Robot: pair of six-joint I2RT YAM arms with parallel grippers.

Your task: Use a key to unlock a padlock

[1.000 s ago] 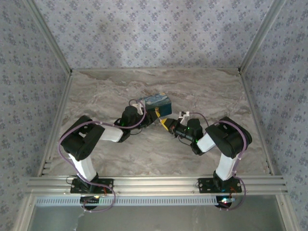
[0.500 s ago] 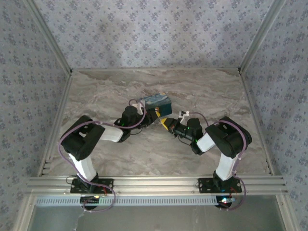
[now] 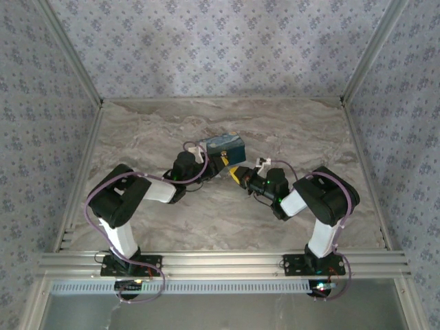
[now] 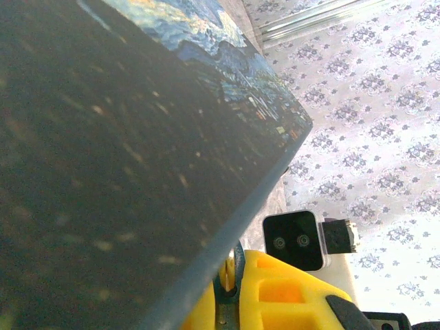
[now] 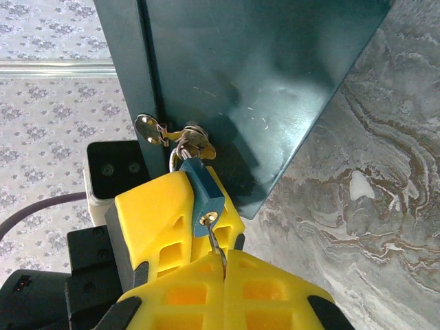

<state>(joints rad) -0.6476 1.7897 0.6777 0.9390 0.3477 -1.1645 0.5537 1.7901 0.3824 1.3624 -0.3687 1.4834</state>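
Foreground: right gripper [image 5: 223,260], jaws fully closed on the key [image 5: 216,240], only the thin blade showing above the yellow fingertips. Just ahead of those tips, close to touching: the padlock [image 5: 201,195], keyhole end turned toward the gripper, blade already seated in it. Long axis of the key in line with the closed fingers and with the padlock body, pointing away from the gripper toward the box [image 5: 254,75]. Beyond the body: shackle [image 5: 177,157] threaded through the brass hasp [image 5: 194,139] on the box's front face, apparently not yet released. Calls, by this reading, for a twist about that shared axis, a job for the right arm as the nearer one and the one holding the key. Off to the left: left gripper [image 3: 203,157], closed almost completely beside the box's near-left side; contents of its grip, if any, not discernible. Farthest: box resting about midway across the marble table [image 3: 295,130].
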